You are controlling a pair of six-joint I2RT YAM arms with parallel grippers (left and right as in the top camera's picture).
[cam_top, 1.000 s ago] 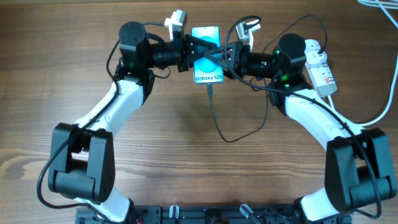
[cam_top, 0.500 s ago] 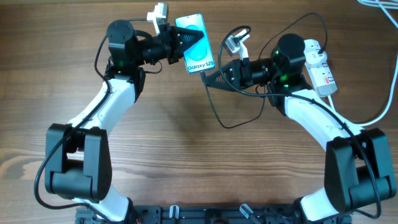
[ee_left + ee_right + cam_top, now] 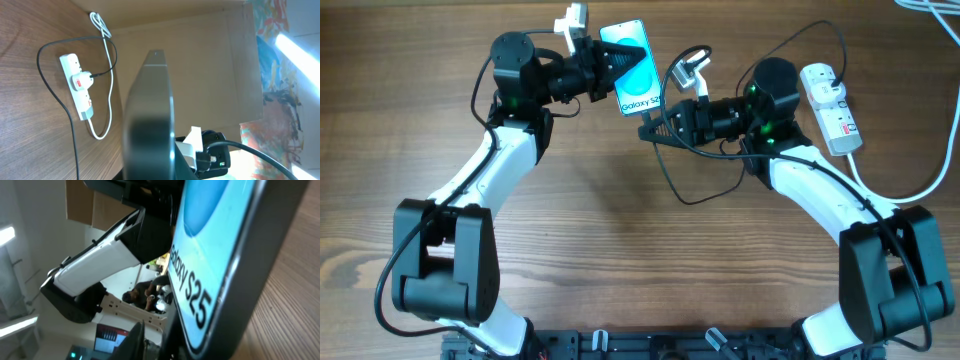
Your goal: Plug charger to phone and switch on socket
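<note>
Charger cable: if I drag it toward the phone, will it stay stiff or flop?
Probably floppy: the charger curves in a slack loop over the table. Likely somewhat springy too: it arches freely near the socket.

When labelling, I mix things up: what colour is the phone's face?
Turquoise-blue, with dark text at one end; the phone shows best in the overhead view.

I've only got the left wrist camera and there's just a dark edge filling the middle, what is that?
Observer: A phone, held by the left gripper; overhead shows its turquoise face.
Operator: Which phone?
Observer: The right wrist view reads Galaxy S25 on it.
Operator: Where's the right gripper?
Observer: Overhead, the right gripper is just beyond the phone's text end, the black charger cable trailing from there.
</note>
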